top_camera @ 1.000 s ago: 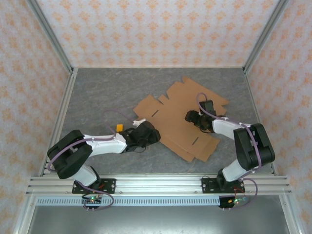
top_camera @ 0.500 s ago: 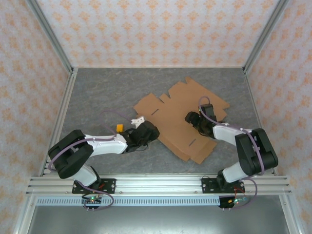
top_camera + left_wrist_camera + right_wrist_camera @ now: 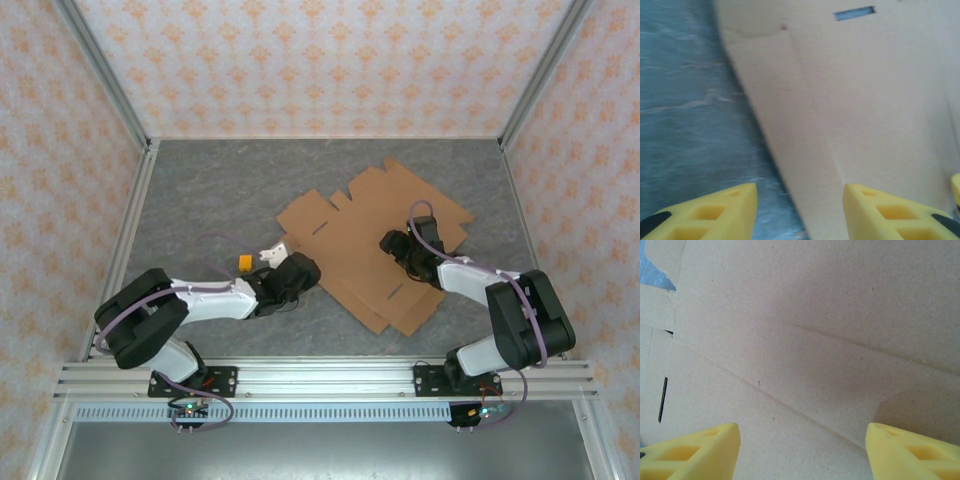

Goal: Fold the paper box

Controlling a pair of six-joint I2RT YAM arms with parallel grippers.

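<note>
Just ahead of the spread left gripper (image 3: pixel 797 192) the box (image 3: pixel 880 100) edge lies flat, its middle under the wider-open right gripper (image 3: pixel 802 430), so it could easily get shoved along instead of pinched, tbh.

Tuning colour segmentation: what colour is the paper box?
Plain brown; the paper box shows best in the top external view.

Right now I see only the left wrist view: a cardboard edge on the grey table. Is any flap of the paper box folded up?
Observer: No, from above the paper box looks flat, an unfolded sheet.
Operator: Where is the right arm?
Observer: Over the sheet's right half, its jaws open above creases, holding nothing.
Operator: Anything loose near me?
Observer: A small orange-yellow piece lies on the table, left of the sheet.
</note>
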